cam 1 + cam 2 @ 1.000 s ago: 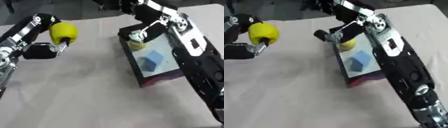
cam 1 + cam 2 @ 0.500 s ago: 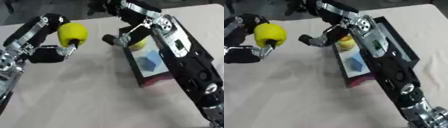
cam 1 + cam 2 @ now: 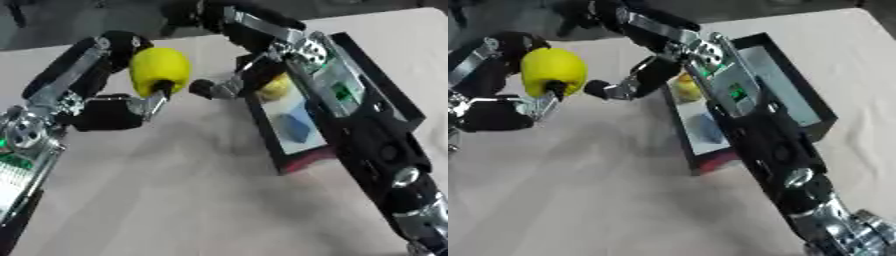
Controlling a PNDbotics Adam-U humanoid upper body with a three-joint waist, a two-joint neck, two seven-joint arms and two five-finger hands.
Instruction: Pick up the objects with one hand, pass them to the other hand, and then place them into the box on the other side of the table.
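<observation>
Now the right hand (image 3: pixel 229 86), fingers spread, has swung from the box (image 3: pixel 391 106) toward the yellow ball (image 3: pixel 159 69) clasped in the left hand (image 3: pixel 131 102), ready for handover.

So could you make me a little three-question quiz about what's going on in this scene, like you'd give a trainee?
1. True or false: the left hand holds the yellow ball above the table.
2. Which of these lies inside the black box? A) a blue block B) a red cup C) a green spoon
3. Fill in: the right hand reaches toward the ball from the ____ side of the view.

Key:
1. True; its fingers curl round the ball.
2. A; a small yellow thing lies by it too.
3. Right; its fingers have not closed on the ball.
</observation>
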